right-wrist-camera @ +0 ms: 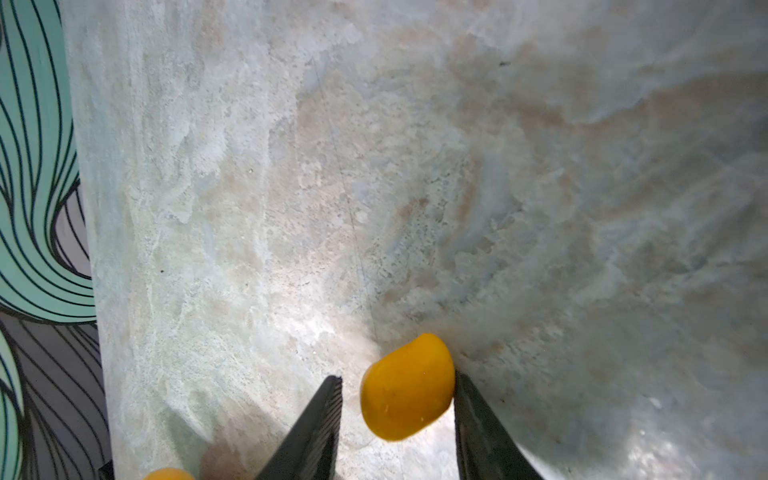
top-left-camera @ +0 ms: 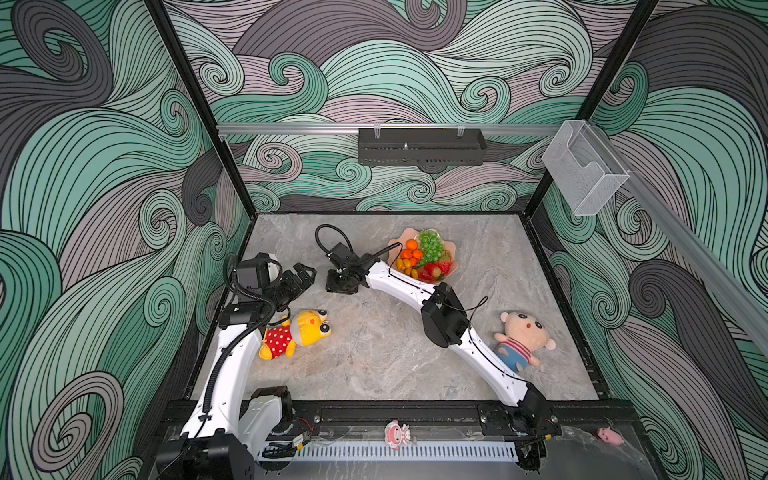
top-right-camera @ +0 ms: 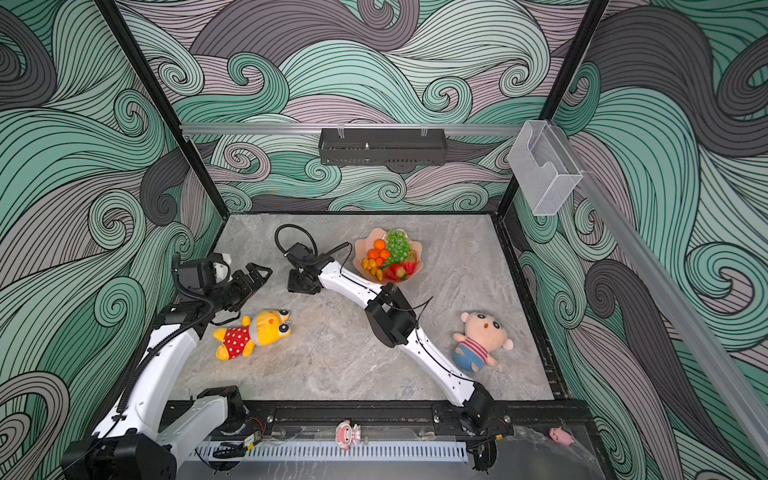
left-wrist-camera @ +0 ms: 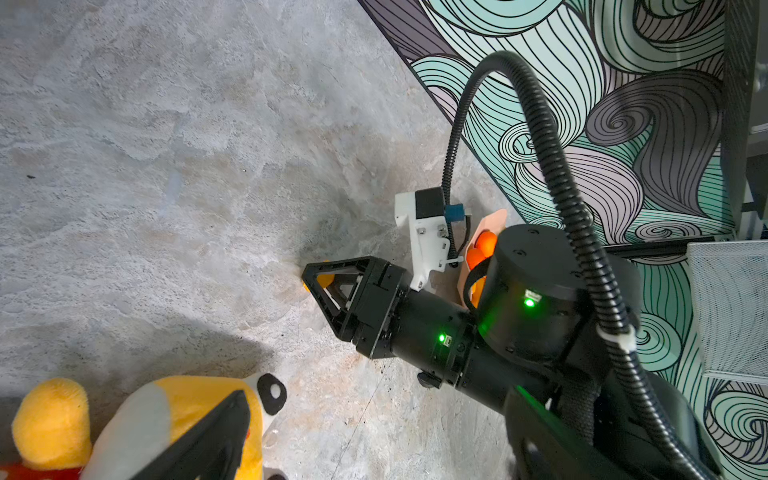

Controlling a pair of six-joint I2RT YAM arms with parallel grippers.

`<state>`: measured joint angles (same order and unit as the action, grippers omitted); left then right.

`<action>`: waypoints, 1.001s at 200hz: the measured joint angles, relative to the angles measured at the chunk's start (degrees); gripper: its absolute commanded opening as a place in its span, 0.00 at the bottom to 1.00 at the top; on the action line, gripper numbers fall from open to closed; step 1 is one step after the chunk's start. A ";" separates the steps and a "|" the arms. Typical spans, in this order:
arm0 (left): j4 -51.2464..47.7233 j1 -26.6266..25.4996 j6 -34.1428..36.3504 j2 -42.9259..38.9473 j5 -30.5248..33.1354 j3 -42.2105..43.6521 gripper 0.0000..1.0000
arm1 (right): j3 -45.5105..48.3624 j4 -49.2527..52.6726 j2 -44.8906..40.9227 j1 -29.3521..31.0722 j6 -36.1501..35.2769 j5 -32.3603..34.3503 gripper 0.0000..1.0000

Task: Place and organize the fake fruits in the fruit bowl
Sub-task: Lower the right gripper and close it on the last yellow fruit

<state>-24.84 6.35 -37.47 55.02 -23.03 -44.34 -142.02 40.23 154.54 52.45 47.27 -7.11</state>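
Note:
The peach-pink fruit bowl (top-left-camera: 394,244) (top-right-camera: 360,245) stands at the back of the table. It holds a green grape bunch (top-left-camera: 430,245) (top-right-camera: 397,243), tangerines (top-left-camera: 411,248), kumquats (top-left-camera: 405,264) and strawberries (top-left-camera: 434,270). Left of the bowl my right gripper (top-left-camera: 340,284) (top-right-camera: 301,284) (right-wrist-camera: 399,382) points down at the table. It is open around a loose kumquat (right-wrist-camera: 407,386) (left-wrist-camera: 322,279): one finger touches it, the other stands a small gap away. Another kumquat (right-wrist-camera: 168,473) lies close by. My left gripper (top-left-camera: 305,276) (top-right-camera: 258,272) hovers open and empty at the left.
A yellow plush toy (top-left-camera: 297,332) (top-right-camera: 253,334) (left-wrist-camera: 166,415) lies below the left gripper. A plush doll (top-left-camera: 523,338) (top-right-camera: 482,340) lies beside the right forearm. A black tray (top-left-camera: 419,145) and a white mesh holder (top-left-camera: 582,166) hang on the walls.

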 measured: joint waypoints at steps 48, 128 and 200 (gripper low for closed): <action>0.00 0.00 0.00 0.00 -0.15 0.00 0.99 | -4.72 3.48 2.34 0.33 -1.44 0.66 0.42; 0.00 0.00 0.00 0.00 -0.17 0.00 0.99 | -8.41 3.45 4.81 0.33 -2.49 -1.14 0.39; 0.00 0.00 -0.02 0.00 -0.20 0.00 0.99 | -7.67 3.17 4.63 0.31 -3.82 -0.96 0.31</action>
<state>-24.84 6.35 -37.50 55.02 -23.22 -44.34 -149.69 43.40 159.17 52.75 43.44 -8.08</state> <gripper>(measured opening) 0.986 0.319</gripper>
